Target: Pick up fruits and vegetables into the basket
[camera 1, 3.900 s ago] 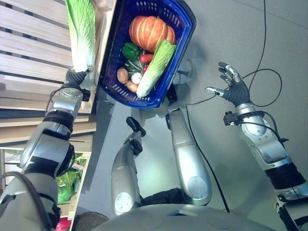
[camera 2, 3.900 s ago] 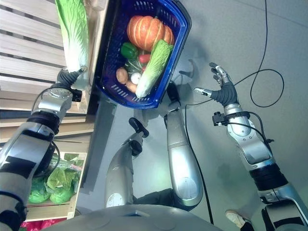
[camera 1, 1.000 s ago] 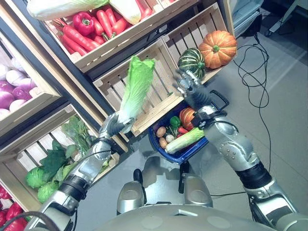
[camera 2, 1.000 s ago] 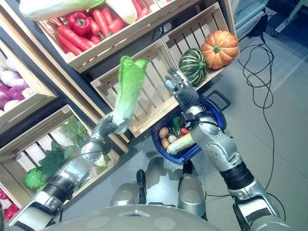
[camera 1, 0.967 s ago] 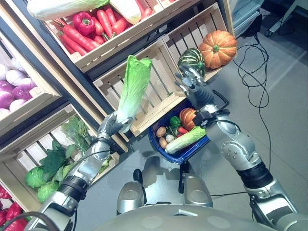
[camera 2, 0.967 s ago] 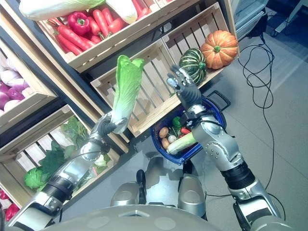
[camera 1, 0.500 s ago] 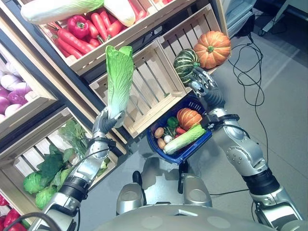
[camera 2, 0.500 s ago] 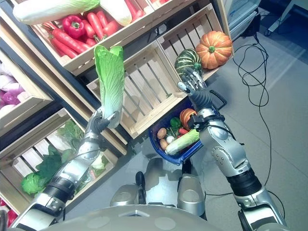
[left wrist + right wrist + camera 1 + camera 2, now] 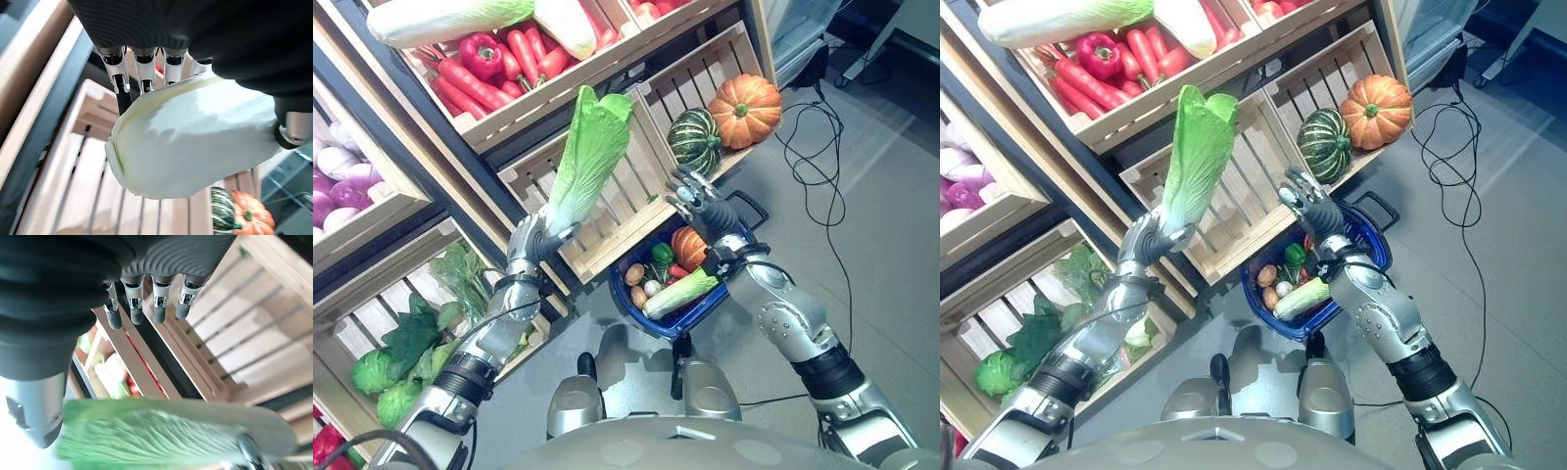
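My left hand (image 9: 533,240) is shut on the white base of a long napa cabbage (image 9: 587,157) and holds it up, leaning right, in front of a slatted wooden crate (image 9: 631,201). In the left wrist view its fingers (image 9: 142,68) curl round the pale stalk end (image 9: 190,142). My right hand (image 9: 700,201) hovers open just right of the cabbage, fingers (image 9: 156,303) straight, with the green leaf (image 9: 171,431) in front of them. Under that hand sits the blue basket (image 9: 1376,250) holding a pumpkin (image 9: 690,245), a second napa cabbage (image 9: 677,292), a green pepper and small vegetables.
Wooden crates form a shelf wall: a striped green squash (image 9: 693,140) and an orange pumpkin (image 9: 744,98) to the right, red peppers and carrots (image 9: 499,64) above, lettuce (image 9: 391,352) lower left, purple onions (image 9: 333,176) at left. Grey floor lies to the right.
The cabbage has tilted rightward from upright toward my right hand. My right hand has risen and come left, closer to the cabbage. Earlier the head looked down at the basket.
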`<state>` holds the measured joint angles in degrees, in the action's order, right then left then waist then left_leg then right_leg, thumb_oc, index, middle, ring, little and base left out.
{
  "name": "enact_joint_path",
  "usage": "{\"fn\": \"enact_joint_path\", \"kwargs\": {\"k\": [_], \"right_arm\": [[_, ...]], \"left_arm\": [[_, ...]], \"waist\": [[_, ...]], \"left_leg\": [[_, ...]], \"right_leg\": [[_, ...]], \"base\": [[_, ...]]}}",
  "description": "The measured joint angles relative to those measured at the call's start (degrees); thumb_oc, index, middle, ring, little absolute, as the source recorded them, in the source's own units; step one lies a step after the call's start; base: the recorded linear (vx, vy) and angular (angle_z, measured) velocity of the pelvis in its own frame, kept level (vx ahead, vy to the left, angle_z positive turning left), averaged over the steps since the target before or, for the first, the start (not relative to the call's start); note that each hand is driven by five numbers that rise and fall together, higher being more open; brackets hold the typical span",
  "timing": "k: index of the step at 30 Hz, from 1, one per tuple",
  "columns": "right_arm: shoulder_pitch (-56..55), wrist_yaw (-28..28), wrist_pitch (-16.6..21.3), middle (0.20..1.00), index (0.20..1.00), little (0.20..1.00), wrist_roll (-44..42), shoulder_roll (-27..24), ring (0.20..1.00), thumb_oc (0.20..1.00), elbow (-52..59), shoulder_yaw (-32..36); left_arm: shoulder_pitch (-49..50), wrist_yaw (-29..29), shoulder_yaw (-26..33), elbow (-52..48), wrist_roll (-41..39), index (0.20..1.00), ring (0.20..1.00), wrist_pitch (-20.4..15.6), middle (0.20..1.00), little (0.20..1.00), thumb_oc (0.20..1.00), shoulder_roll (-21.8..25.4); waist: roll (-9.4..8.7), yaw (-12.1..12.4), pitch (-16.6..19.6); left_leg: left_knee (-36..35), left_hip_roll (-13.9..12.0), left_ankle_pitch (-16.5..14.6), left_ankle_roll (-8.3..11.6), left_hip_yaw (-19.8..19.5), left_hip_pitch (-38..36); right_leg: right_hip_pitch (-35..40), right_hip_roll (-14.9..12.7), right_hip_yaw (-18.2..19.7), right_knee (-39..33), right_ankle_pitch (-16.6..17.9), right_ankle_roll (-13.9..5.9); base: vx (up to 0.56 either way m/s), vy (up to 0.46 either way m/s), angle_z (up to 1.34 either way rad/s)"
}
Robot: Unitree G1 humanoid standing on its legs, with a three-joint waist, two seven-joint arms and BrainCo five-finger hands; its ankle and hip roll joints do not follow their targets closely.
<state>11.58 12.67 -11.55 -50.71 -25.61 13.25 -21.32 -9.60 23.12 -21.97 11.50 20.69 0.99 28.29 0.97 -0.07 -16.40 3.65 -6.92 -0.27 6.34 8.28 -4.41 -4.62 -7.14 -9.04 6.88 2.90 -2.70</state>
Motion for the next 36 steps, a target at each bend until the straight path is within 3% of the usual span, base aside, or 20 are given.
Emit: {"fn": "enact_joint_path", "kwargs": {"k": [8,24,36], "right_arm": [[2.56,-0.65,-1.10,1.000,1.000,1.000,-2.38,0.67,1.000,1.000,0.00,-2.72],[5.28,0.04,-1.24,1.000,1.000,1.000,-4.83,1.20,1.000,1.000,0.02,-4.63],[6.25,2.28,-3.20,1.000,1.000,1.000,-9.11,1.07,1.000,1.000,-1.14,-6.05]], "left_arm": [[-1.56,-2.30,-5.42,0.00,4.21,0.200,0.200,-0.20,0.200,0.200,0.200,1.03],[-2.08,-4.91,-8.09,0.00,4.85,0.200,0.200,0.04,0.200,0.200,0.200,1.78],[-3.75,-2.11,-9.56,0.01,17.77,0.200,0.200,0.22,0.200,0.200,0.200,5.96]], "waist": [[0.00,0.07,0.00],[-0.01,0.23,0.00],[-0.08,0.99,0.02]], "left_leg": [[0.00,0.01,0.01,0.00,-0.09,0.01],[-0.11,0.00,0.02,0.01,-0.73,0.01],[-0.13,-0.02,0.02,0.01,-0.82,-0.04]], "right_leg": [[0.17,-0.05,-0.21,-0.02,0.00,0.00],[1.02,-0.04,-0.99,-1.02,0.11,-0.14],[1.19,-0.06,-1.09,-1.07,0.11,-0.14]], "base": [[0.00,-0.001,0.00],[0.00,-0.002,0.02],[0.00,0.000,0.00]]}}
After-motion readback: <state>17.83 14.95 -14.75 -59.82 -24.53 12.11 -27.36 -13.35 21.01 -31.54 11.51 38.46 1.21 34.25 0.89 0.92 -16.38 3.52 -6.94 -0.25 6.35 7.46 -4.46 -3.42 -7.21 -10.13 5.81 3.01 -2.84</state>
